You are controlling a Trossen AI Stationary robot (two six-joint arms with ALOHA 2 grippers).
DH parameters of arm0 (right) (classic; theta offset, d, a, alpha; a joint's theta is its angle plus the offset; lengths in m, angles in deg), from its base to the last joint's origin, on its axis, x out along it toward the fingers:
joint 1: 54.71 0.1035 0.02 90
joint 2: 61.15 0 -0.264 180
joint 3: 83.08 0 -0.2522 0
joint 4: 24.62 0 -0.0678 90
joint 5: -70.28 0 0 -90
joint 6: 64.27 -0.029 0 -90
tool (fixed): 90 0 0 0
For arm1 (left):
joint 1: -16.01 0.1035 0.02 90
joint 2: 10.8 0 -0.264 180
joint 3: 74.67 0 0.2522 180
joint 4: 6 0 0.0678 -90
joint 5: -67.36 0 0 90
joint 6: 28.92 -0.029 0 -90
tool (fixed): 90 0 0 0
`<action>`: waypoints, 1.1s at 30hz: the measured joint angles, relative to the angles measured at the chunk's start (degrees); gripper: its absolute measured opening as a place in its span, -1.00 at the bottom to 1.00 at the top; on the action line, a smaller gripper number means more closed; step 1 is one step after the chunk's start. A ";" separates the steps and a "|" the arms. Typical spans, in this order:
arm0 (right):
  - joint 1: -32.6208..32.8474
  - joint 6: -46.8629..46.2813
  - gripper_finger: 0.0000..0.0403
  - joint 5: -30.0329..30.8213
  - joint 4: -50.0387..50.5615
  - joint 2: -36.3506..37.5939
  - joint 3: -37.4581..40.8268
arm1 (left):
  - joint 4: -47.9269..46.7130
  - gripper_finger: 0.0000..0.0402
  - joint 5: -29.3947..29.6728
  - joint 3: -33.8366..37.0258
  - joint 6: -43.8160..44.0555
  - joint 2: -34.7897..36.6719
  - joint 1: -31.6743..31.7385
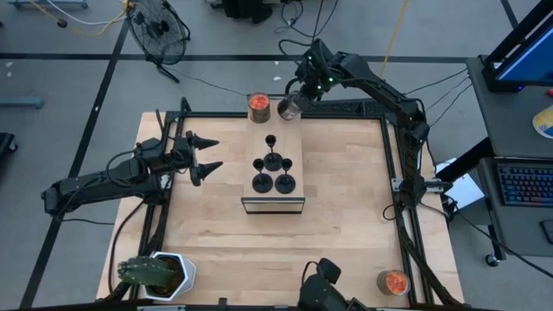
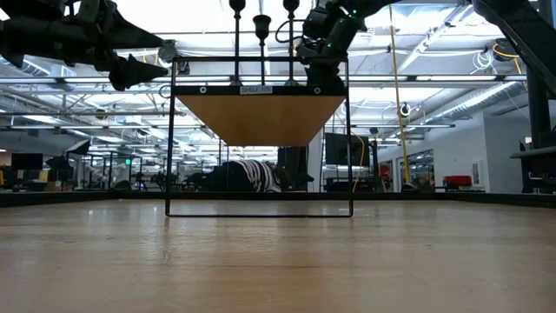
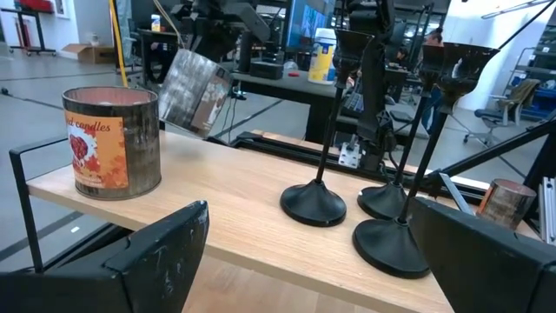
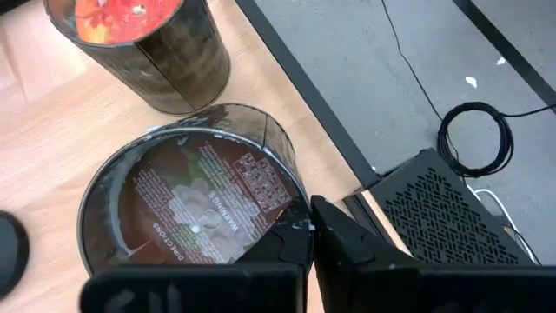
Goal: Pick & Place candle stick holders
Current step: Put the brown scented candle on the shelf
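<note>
Right gripper [image 4: 308, 261]: clamped on tilted round silvery jar [image 4: 195, 209]; label seen only here.
Left gripper [image 1: 207, 154]: fingers apart, beside three small black candle stick holders [image 1: 273, 171].

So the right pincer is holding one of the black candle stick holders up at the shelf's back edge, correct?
No. The right pincer holds the round silvery jar, tilted, as the high view shows. All three black candle stick holders stand on the shelf.

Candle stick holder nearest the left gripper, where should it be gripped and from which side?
Grip its thin upright stem, above the round base: the candle stick holder stands upright and the flat base gives no hold. Come level from the side of the open left gripper; the right gripper holds the silvery jar.
</note>
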 joint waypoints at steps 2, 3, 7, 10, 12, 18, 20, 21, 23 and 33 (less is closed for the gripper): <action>0.01 0.07 -1.00 -0.11 -0.60 0.00 0.27 | 0.00 0.98 0.00 0.00 0.00 0.00 0.00; -0.01 0.09 -1.00 -0.13 -0.87 0.00 0.29 | 0.00 0.98 0.00 0.00 0.01 0.00 0.00; -0.07 0.64 -1.00 -1.16 -1.04 0.00 0.29 | 0.00 0.98 0.00 0.00 0.06 0.00 0.00; -0.04 0.80 -1.00 -1.17 -1.02 -0.01 0.29 | 0.02 0.98 -0.01 0.00 0.30 -0.01 0.00; -0.04 0.80 -1.00 -1.28 -1.17 -0.26 0.29 | 0.01 0.98 -0.02 0.00 0.35 0.00 0.00; 0.10 0.80 -1.00 -2.10 -0.89 -0.74 0.32 | 0.02 0.98 -0.02 0.00 0.34 0.00 0.00; 0.29 0.80 -1.00 -2.72 -1.01 -0.63 0.32 | 0.02 0.98 -0.01 0.00 0.34 0.00 0.01; 0.35 0.80 -1.00 -2.60 -1.01 -0.61 0.32 | 0.02 0.98 -0.02 0.00 0.33 0.00 0.00; 0.42 0.80 -1.00 -2.73 -0.97 -0.66 0.32 | 0.02 0.98 -0.02 0.00 0.32 0.00 0.00; 0.63 0.38 -0.98 -3.07 -2.83 -0.53 3.96 | 0.00 0.98 -0.02 0.00 0.24 -0.01 0.00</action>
